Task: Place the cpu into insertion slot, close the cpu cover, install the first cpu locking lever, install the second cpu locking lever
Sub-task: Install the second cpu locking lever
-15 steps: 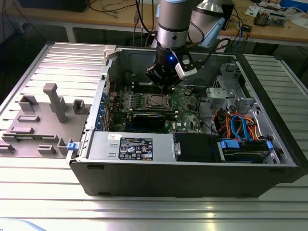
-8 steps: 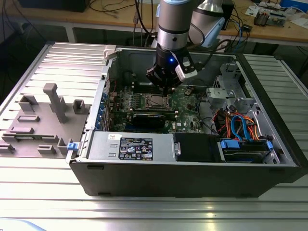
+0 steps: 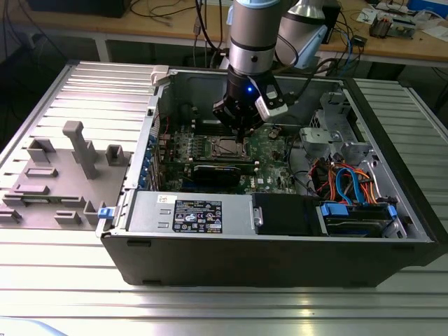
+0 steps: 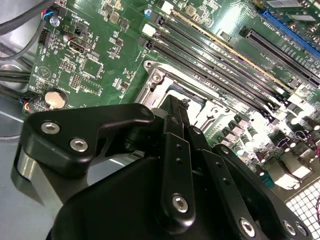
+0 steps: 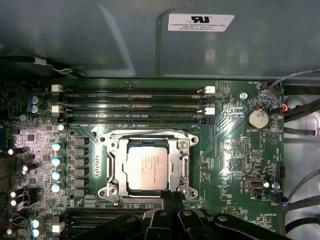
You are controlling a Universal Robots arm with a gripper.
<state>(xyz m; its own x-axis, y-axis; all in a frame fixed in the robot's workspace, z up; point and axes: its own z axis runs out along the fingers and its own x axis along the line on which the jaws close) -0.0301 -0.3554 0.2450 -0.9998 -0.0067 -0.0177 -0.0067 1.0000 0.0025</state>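
End effector (image 5: 172, 196) over cover (image 5: 182, 165) | cpu (image 5: 146, 168) seated, print unreadable

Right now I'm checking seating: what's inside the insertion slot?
The cpu lies inside the insertion slot, silver top showing through the cpu cover. The contacts beneath are covered; the pincer overlaps one edge.

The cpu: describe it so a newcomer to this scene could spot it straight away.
Find the green motherboard inside the open computer case. Below the long black memory slots sits a silvery metal frame, the cpu cover. The cpu is the pale square plate within it, unlike the dark components around.
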